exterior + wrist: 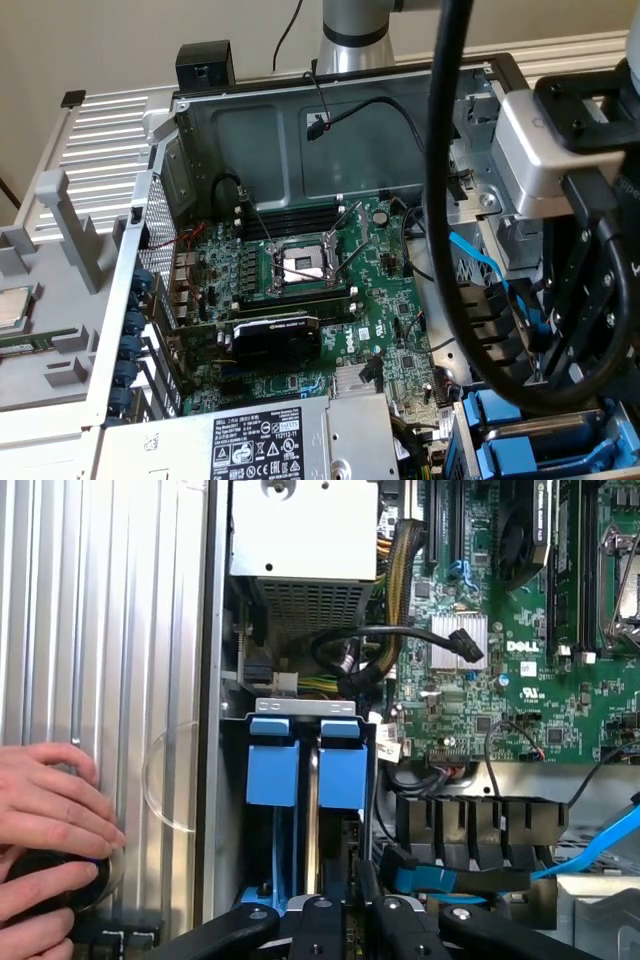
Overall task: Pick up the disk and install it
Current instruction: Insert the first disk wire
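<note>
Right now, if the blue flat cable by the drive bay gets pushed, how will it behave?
The blue flat cable probably flexes easily: it runs in a slack, slightly curved line across open space. Being thin like a ribbon, it is likely light, and would probably swing aside rather than resist.

Drive bay (pixel 304 708): two blue carriers (pixel 272 775) stand side by side inside, with a narrow slit between them. The claw (pixel 350 920) hangs close to the bay. A black cable loop (pixel 372 640) lies just beside the bay, and a blue cable (pixel 605 840) crosses the adjacent black bracket (pixel 480 820). A person's hand (pixel 50 800) rests on the ribbed table (pixel 100 630) beside the case wall. There is open room above the motherboard (pixel 400 310).
</note>
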{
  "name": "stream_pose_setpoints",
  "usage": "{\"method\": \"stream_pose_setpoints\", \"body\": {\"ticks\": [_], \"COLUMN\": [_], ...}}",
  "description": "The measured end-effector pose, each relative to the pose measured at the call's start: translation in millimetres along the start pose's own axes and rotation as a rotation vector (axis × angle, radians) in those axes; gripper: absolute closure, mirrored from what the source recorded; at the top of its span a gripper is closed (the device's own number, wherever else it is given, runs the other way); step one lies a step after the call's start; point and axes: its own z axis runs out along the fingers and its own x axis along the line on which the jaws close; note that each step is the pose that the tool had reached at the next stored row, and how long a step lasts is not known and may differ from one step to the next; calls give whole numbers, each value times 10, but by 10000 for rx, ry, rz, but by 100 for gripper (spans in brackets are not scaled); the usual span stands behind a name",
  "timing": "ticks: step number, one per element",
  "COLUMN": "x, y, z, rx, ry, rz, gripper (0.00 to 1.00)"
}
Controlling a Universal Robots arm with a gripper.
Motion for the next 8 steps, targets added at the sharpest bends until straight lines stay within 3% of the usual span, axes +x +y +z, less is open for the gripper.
{"method": "stream_pose_setpoints", "body": {"ticks": [8], "x": [-25], "y": [-10], "z": [16], "rx": [5], "ry": [-9], "rz": [245], "gripper": [83]}}
